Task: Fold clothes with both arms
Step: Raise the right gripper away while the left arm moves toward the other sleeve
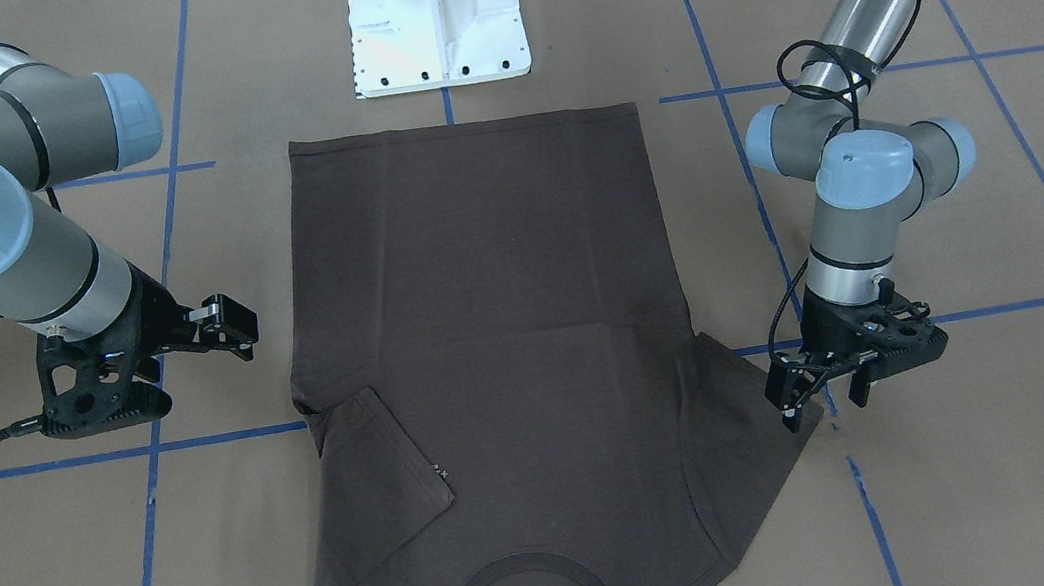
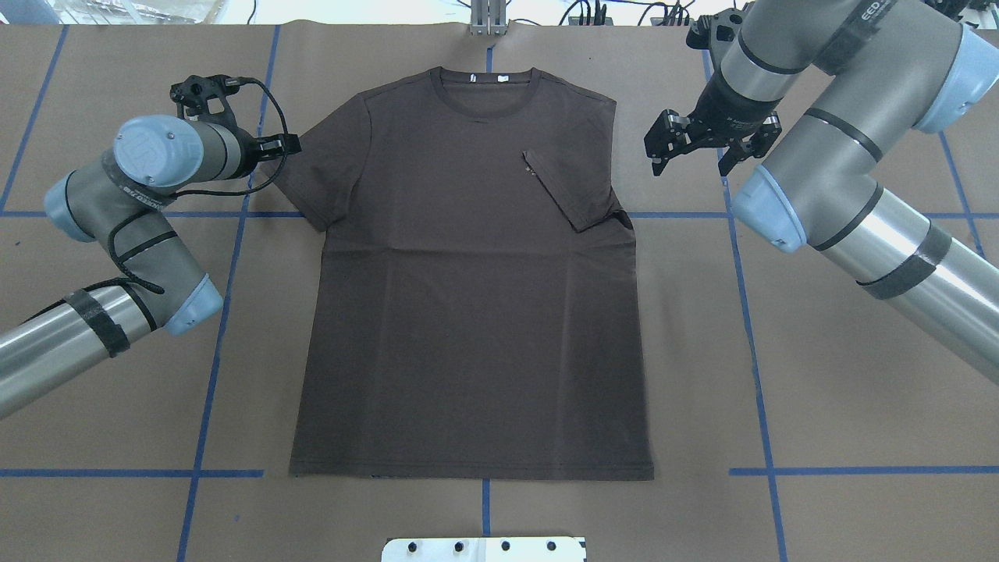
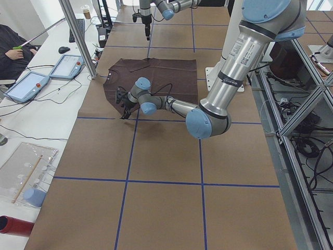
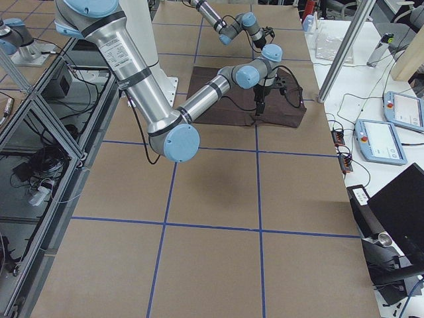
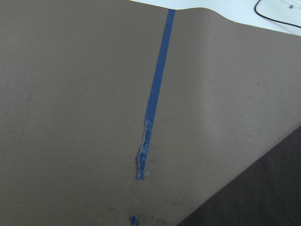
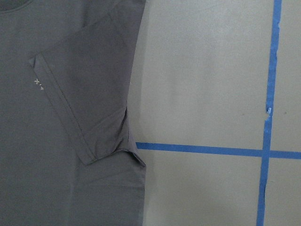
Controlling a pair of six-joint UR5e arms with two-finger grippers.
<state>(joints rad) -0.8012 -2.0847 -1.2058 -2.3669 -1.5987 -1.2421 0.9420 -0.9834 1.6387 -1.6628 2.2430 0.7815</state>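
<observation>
The shirt [image 2: 468,312] lies flat on the table [image 2: 819,351], hem toward the base [image 1: 436,22] and collar [image 2: 484,94] at the end away from the base. The sleeve [image 2: 566,187] on the robot's right is folded in over the chest. The other sleeve [image 2: 312,179] is spread out.

The left gripper [image 1: 823,395] is at that spread sleeve's outer tip, about as far from the base as the armpits. Its jaws are apart and hold nothing. The right gripper [image 2: 693,156] hangs beside the folded sleeve, clear of the cloth, jaws wide and empty.

I judge the main risk to be a poor pinch. The left gripper sits right at the sleeve's edge, so closing could catch one layer only, or the paper beneath. A thin grip may slip mid-fold. A pull along the table could drag the whole shirt and undo the folded sleeve, as nothing pins the cloth.
</observation>
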